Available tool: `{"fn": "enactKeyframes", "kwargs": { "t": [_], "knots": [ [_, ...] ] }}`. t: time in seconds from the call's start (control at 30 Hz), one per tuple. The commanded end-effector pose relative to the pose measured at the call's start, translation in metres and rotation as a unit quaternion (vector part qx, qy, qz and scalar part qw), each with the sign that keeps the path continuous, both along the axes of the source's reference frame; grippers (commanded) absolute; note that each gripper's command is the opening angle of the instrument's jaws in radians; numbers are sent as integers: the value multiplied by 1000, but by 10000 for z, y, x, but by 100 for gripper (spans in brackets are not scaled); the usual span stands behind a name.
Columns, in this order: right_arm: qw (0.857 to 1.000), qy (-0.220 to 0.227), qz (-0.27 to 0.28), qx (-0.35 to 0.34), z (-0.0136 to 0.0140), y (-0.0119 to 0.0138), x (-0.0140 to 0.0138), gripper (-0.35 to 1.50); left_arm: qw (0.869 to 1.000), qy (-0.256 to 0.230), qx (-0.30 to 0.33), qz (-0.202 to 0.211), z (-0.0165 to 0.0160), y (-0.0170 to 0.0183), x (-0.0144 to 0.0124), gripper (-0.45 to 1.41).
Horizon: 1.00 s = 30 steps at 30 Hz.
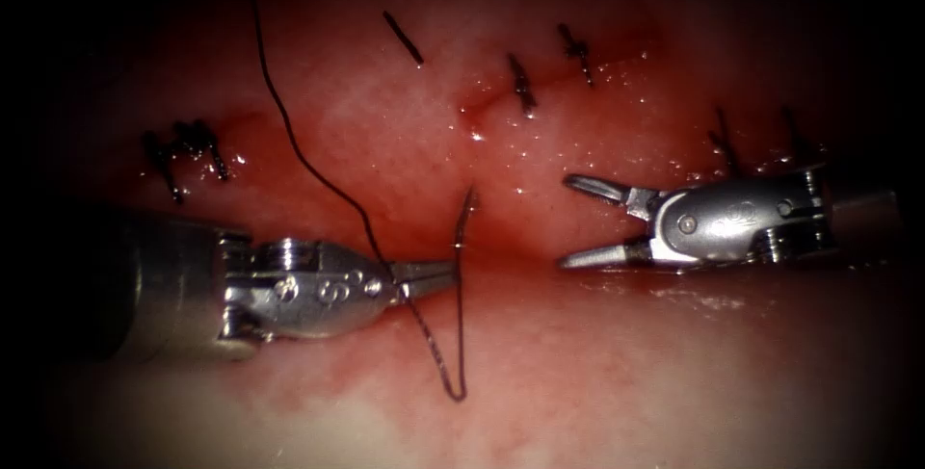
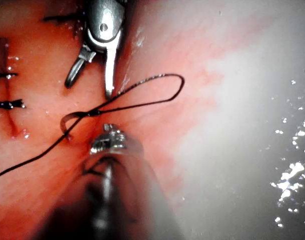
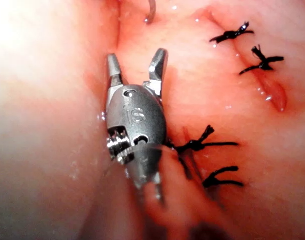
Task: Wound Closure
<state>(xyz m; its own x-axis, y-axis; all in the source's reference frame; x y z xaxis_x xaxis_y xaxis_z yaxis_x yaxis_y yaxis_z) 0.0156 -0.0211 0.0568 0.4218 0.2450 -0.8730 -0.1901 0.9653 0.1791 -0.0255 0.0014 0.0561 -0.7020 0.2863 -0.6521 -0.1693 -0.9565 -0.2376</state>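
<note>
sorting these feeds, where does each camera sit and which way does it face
Endoscope view: above and in front of the pink tissue; the left silver tool is closed beside the curved dark needle, the right silver tool is open and holds nothing.
Left wrist view: along the left shaft toward its tool, needle and thin black thread.
Right wrist view: along the right shaft at its tool.
Shared: the right tool.

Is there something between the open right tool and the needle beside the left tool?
Nothing visible. The right tool, jaws open and empty, faces the needle across bare tissue. The left tool is closed beside the needle, which is stuck in the tissue; the thread loops below it.
</note>
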Motion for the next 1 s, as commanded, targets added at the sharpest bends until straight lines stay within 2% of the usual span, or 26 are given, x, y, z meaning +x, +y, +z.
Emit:
{"fn": "enactKeyframes", "kwargs": {
  "t": [0.03, 0.17, 0.43, 0.67, 1.0],
  "knots": [
    [1000, 13, -4, -4, -8, -4, 14, 118, 1000, -1, 4, 5, 9, -14, -13, -18],
    [1000, 17, 6, -15, -19, 1, 27, 118, 1000, 2, 7, 16, 19, -21, -17, -18],
    [999, 15, 18, -48, -32, 22, 72, 118, 999, 4, 18, 29, 29, -21, 6, -16],
    [997, 12, 13, -77, -36, 41, 104, 115, 999, 14, 21, 33, 33, -29, 13, -16],
    [993, 6, 4, -121, -33, 54, 128, 113, 999, 22, 24, 36, 38, -33, 12, -16]
  ]
}}
